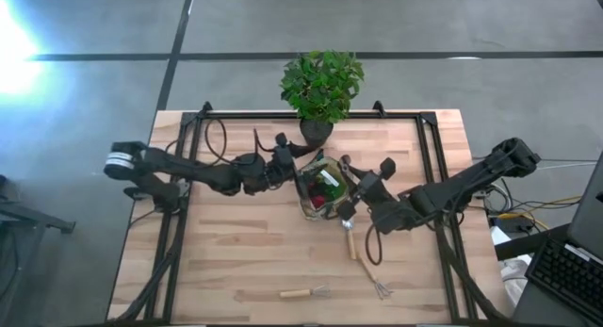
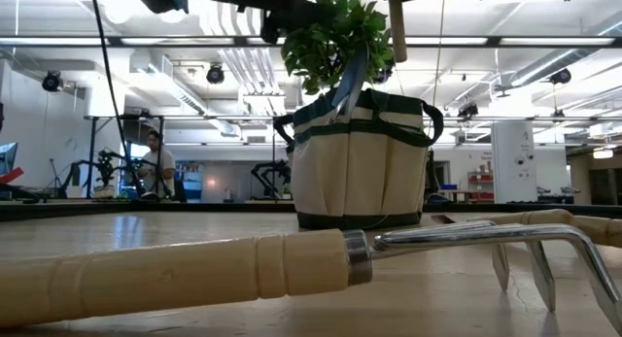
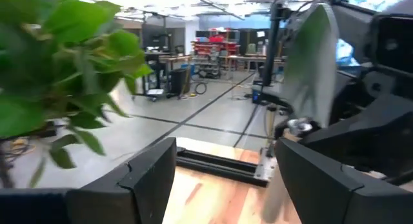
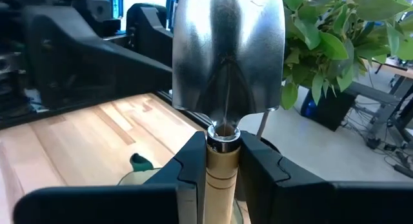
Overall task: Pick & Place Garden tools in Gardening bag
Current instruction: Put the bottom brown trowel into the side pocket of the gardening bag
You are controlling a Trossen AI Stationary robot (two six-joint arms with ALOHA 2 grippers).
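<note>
Over on the left, the left gripper hovered just beside the gardening bag's left rim, jaws apart and holding nothing in its wrist view (leaves of the potted plant crowded that side). In the middle sat the bag itself, upright on the table, its round mouth open, with something red and something green already showing inside. Then the right gripper, well above the bag's right edge, jaws clamped on the wooden neck of a trowel, silver blade standing ahead of the fingers and out of frame in the low view. That was the relation that mattered: the trowel stood upright, across the gripper, and the mouth lay just left of the jaws, while the left gripper was coming in to take the trowel. The count: one bag, one trowel in hand, and on the table one more trowel right of the bag, one hand rake near the front edge, one fork further right, making three tools still loose.
</note>
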